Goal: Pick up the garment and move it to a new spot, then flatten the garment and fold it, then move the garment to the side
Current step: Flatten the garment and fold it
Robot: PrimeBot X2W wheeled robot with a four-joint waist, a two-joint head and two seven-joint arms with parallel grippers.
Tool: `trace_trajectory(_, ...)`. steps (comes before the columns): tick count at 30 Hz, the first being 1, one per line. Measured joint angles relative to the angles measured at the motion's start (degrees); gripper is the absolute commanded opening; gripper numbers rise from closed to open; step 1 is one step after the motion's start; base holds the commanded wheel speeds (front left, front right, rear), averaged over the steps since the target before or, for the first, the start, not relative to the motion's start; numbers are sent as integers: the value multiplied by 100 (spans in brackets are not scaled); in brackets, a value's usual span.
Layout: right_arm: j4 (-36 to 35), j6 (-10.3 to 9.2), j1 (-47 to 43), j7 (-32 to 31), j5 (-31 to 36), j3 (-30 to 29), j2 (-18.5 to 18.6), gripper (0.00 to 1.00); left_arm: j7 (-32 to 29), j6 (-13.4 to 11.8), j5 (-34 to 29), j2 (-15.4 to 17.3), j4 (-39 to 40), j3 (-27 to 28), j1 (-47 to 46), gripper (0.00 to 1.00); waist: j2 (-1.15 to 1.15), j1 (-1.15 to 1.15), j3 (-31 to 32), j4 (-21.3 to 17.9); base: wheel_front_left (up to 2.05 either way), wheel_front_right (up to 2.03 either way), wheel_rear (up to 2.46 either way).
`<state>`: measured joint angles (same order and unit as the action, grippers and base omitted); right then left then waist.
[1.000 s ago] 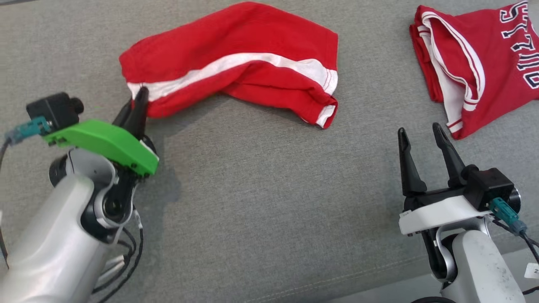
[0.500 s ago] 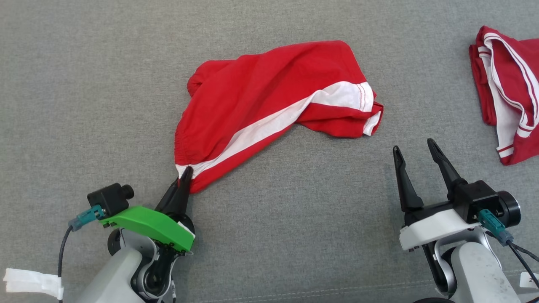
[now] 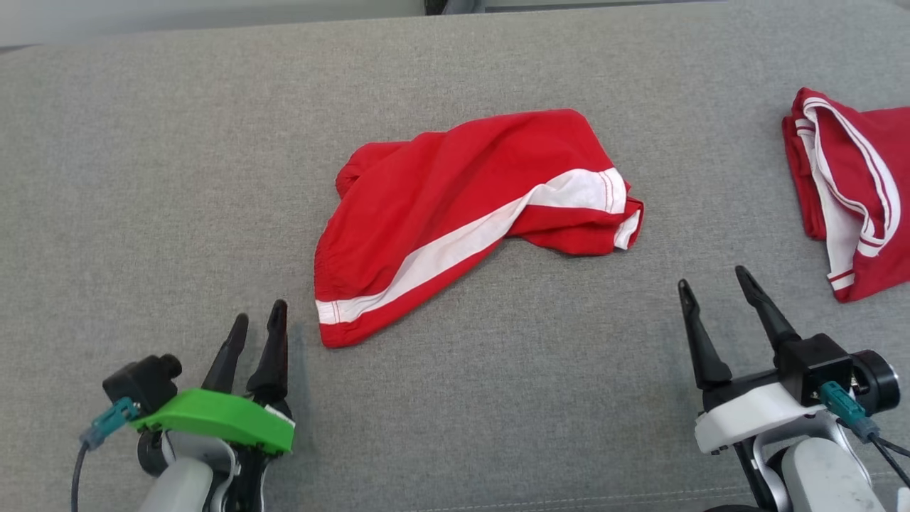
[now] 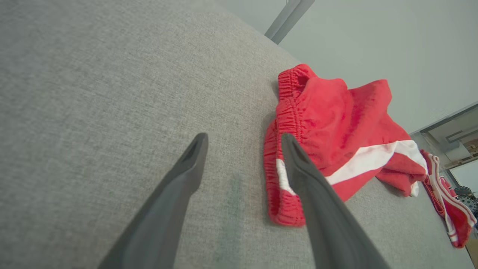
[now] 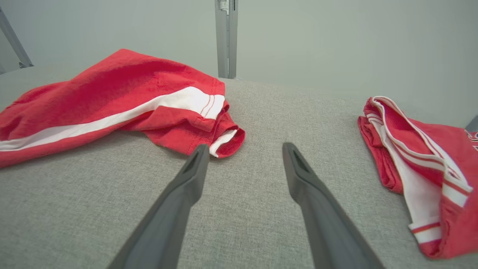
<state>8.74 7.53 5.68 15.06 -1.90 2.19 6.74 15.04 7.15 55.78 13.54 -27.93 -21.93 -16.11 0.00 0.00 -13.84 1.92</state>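
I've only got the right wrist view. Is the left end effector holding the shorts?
Observer: No. The left end effector is open beside the shorts, with bare cushion between them in the head view.
Operator: Which end is nearest it?
Observer: The waistband; the left wrist view shows its elastic gathered and curving, not flat.
Operator: Does the stripe reach that end?
Observer: Yes, in the head view the stripe runs from the leg hem to the waistband corner.

Rumpled white-striped red shorts (image 3: 469, 213) on grey cushion (image 3: 178, 142)
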Motion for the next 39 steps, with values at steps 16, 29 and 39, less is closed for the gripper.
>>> trace_trajectory(16, -522, 0, -959, 0, 220, -957, 138, 100, 0, 24, -3502, -883, 1566, 2256, 1993, 100, 0, 0, 846, -102, 0, 0, 0)
trace_trajectory(29, -313, 0, -1166, 0, 258, -968, -169, 100, 1, 24, -3872, -934, 1660, 2343, 2436, 100, 0, 0, 1112, -233, 0, 0, 0)
trace_trajectory(39, -135, 0, -754, 0, -65, -697, -223, 100, 1, 24, -3706, -953, 1488, 2331, 2118, 100, 0, 0, 939, -209, 0, 0, 0)
